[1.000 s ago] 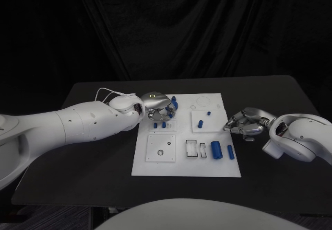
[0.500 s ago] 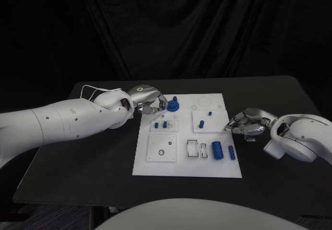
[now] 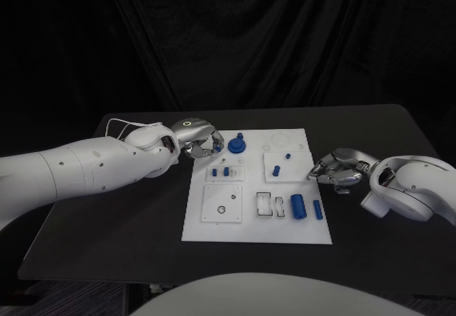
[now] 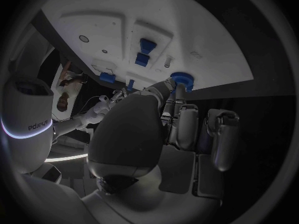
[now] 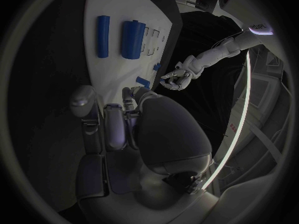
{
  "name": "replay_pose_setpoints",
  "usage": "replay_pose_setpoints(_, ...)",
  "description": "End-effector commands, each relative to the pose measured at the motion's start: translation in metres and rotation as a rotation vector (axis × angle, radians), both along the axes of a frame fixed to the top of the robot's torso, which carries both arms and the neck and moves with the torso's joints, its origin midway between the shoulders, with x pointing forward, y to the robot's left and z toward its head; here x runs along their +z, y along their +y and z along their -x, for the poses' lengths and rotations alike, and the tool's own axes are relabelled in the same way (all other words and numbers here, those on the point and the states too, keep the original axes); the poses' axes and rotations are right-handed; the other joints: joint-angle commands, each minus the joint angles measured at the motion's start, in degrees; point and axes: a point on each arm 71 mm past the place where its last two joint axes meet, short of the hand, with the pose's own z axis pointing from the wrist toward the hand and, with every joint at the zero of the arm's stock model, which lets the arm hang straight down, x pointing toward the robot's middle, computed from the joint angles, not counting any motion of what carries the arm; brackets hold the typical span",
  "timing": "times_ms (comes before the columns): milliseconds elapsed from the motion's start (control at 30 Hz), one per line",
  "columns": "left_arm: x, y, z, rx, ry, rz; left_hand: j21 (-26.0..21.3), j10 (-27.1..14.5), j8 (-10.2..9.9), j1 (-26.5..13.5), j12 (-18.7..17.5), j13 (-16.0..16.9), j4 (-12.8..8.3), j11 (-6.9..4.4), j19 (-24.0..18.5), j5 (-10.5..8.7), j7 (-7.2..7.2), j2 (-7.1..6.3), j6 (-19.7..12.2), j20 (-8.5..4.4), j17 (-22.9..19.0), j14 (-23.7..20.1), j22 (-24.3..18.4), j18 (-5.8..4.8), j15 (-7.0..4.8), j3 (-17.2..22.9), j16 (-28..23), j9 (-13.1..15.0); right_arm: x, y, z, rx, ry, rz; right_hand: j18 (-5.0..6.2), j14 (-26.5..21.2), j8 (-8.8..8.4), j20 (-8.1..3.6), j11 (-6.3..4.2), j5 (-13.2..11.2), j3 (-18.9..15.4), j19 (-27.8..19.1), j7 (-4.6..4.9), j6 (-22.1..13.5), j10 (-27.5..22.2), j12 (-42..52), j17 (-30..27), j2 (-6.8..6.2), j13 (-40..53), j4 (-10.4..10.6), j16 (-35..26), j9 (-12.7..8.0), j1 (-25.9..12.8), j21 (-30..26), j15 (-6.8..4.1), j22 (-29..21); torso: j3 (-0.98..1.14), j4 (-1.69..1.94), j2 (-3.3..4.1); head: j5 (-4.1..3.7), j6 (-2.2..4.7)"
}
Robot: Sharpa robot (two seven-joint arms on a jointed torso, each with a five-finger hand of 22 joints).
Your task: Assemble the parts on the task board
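The head view looks down from above and behind onto the black table, taking in the whole white task board from a middling distance. The left wrist view sits close behind the left hand and faces the board's far end. The right wrist view sits close behind the right hand, facing along the board's right edge. All three share the board; the right wrist view also catches the left hand.
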Motion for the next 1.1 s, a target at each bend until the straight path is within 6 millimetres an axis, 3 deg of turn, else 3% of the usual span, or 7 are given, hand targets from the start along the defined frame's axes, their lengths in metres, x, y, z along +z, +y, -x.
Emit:
replay_pose_setpoints(33,-0.005,-0.003,0.001,-0.002,0.030,-0.013,0.17,0.30,-0.04,-0.23,-0.26,-0.08,0.46,0.24,6.03,-0.17,0.29,-0.19,0.00,-0.54,-0.04,-0.31,15.08,-0.78,0.16,-0.05,-0.31,0.09,-0.002,-0.001,0.001,0.000,0.015,0.011,0.77,0.64,0.21,-0.13,-0.13,0.27,0.45,0.18,-0.21,0.03,-0.31,0.06,2.17,-0.34,7.36,0.02,-0.29,0.08,0.05,-0.28,0.14,4.51,-0.06,-0.01,-0.05,0.10,-0.01)
replay_pose_setpoints(567,-0.016,-0.010,0.003,-0.012,0.070,-0.027,0.17,0.38,-0.09,-0.30,-0.29,-0.11,0.53,0.24,6.03,-0.24,0.32,-0.19,-0.04,-0.53,-0.06,-0.32,15.08,-0.78,0.22,-0.06,-0.32,0.05,-0.002,0.000,0.001,0.002,0.017,0.011,0.77,0.64,0.21,-0.13,-0.13,0.27,0.45,0.18,-0.21,0.03,-0.31,0.06,2.17,-0.34,7.36,0.02,-0.29,0.08,0.05,-0.28,0.14,4.51,0.12,-0.11,-0.01,0.21,-0.01)
replay_pose_setpoints(1100,-0.020,-0.014,0.002,-0.016,0.091,-0.036,0.17,0.43,-0.17,-0.31,-0.32,-0.14,0.54,0.25,6.03,-0.31,0.34,-0.20,-0.12,-0.51,-0.13,-0.37,15.08,-0.78,0.27,-0.06,-0.37,0.00,-0.002,0.001,0.001,0.003,0.021,0.013,0.78,0.60,0.23,-0.13,-0.12,0.28,0.54,0.14,-0.19,-0.02,-0.38,0.01,2.12,-0.33,7.30,0.02,-0.33,0.08,0.07,-0.44,0.15,4.48,0.06,-0.09,-0.10,0.07,-0.01)
